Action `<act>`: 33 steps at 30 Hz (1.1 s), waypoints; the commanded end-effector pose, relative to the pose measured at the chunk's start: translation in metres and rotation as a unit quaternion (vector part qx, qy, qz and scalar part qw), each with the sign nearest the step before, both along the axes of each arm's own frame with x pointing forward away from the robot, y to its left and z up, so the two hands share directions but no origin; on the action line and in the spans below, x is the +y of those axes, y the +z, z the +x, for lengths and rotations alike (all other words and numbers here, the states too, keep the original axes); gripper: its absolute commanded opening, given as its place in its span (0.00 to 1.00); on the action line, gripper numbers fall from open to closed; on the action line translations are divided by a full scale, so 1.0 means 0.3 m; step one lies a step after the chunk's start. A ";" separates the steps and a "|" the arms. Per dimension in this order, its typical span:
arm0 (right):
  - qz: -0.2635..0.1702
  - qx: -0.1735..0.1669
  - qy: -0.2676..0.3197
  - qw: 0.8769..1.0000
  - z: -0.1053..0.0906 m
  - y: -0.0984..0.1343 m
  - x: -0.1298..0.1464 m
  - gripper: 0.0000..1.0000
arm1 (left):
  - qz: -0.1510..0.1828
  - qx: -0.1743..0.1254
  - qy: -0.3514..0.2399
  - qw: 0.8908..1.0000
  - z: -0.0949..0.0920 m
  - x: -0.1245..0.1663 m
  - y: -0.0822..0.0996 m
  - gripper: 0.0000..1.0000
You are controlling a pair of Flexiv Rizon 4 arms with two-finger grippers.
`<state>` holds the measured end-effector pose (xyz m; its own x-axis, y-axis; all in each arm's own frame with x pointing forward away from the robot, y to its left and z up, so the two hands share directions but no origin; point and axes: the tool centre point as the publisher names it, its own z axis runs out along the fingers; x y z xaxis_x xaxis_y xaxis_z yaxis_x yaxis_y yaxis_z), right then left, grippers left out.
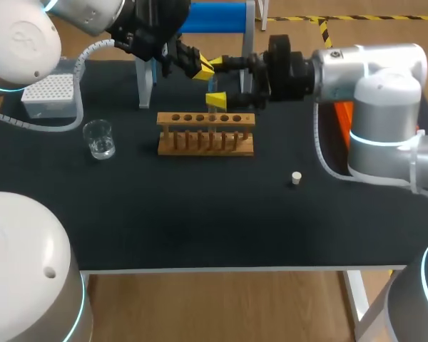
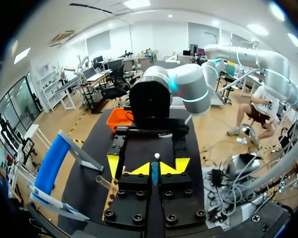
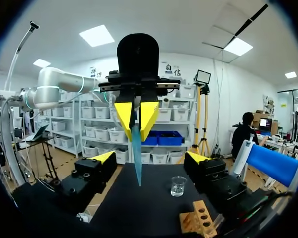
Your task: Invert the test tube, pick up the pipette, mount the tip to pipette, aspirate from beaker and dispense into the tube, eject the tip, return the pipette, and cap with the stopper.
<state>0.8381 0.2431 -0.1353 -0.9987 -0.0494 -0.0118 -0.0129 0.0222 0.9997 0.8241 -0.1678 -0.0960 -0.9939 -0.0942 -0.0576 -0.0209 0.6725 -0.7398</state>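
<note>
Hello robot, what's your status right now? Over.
Left pincer shut on slim blue tube, point down. Right pincer open, facing it. Wooden rack close by, untouched.

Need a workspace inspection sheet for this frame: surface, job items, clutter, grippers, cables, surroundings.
Surface: black table top, white front edge.
Job's things: wooden rack at centre; beaker left of it; white tip box at back left; stopper alone, front right.
Clutter: orange bin at back right; blue-and-grey frame at the back.
Grippers: left gripper shut on a slim blue tube pointing down; right gripper open, fingers flanking it.
Cables: white hose from the left arm loops beside the tip box.
Surroundings: nothing seen reaching over the table.
</note>
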 end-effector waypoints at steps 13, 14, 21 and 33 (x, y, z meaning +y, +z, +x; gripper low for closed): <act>0.005 0.016 0.009 1.000 -0.038 0.009 0.020 0.47 | 0.001 0.001 -0.001 1.000 0.002 0.001 0.002 0.00; 0.004 0.016 0.010 1.000 -0.041 0.010 0.021 0.47 | 0.001 0.001 -0.001 1.000 0.002 0.001 0.002 0.00; 0.004 0.016 0.011 1.000 -0.054 0.013 0.026 0.45 | 0.001 0.001 -0.001 1.000 0.002 0.001 0.002 0.00; 0.007 0.018 0.014 1.000 -0.061 0.019 0.028 0.21 | 0.001 0.001 -0.001 1.000 0.002 0.001 0.002 0.00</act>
<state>0.8207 0.2520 -0.1293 -0.9968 -0.0773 0.0224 0.0219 0.0083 0.9997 0.8241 -0.1678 -0.0960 -0.9939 -0.0942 -0.0576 -0.0209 0.6725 -0.7398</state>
